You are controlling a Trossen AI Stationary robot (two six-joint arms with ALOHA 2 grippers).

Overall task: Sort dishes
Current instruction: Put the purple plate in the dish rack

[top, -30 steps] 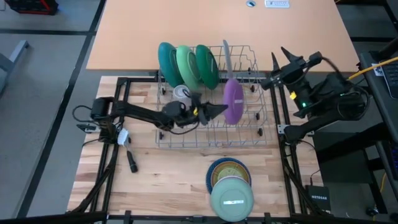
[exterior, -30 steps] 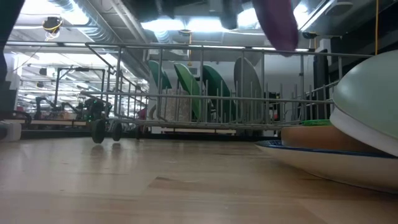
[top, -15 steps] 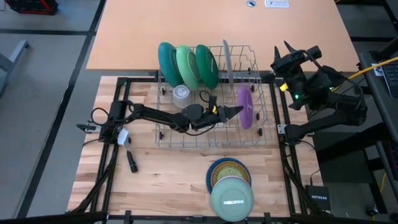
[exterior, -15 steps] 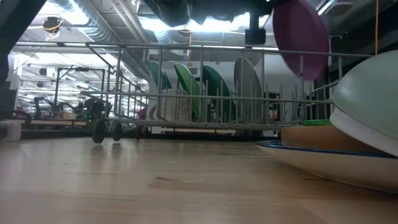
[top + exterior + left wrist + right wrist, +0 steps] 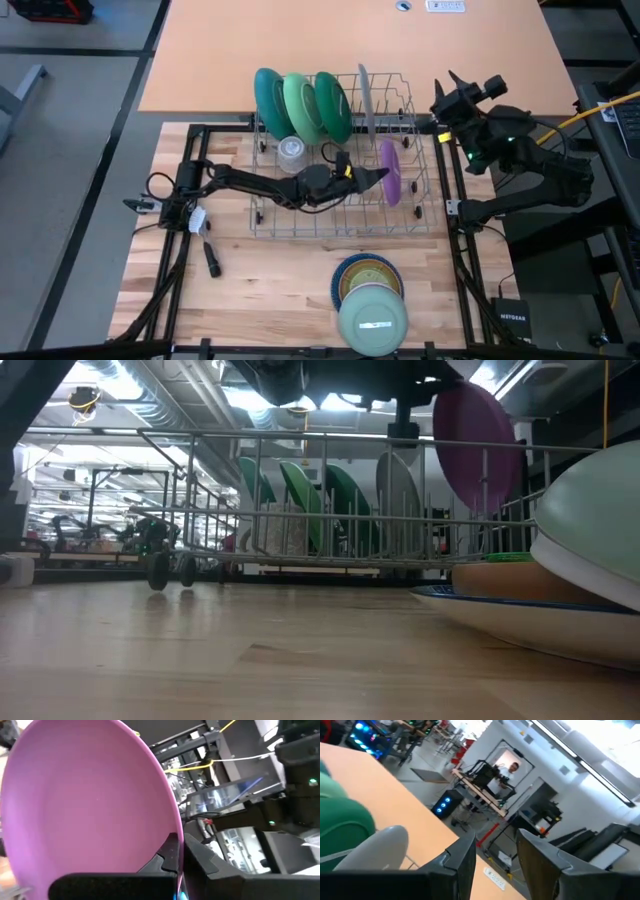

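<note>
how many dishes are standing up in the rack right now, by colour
teal plate: 1
green plates: 2
grey plate: 1
purple plate: 1, gripped at its rim by the left gripper
total: 5

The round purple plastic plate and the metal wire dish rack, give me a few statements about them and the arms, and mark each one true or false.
1. The left gripper is shut on the round purple plastic plate. True.
2. The purple plate lies flat on the wooden table. False: it is held on edge over the metal wire dish rack.
3. Three green and teal plates stand on edge at one end of the rack. True.
4. The right gripper holds a grey plate. False: it holds nothing, beside the rack.
5. The stack of dishes sits inside the rack. False: it rests on the table outside it.
</note>
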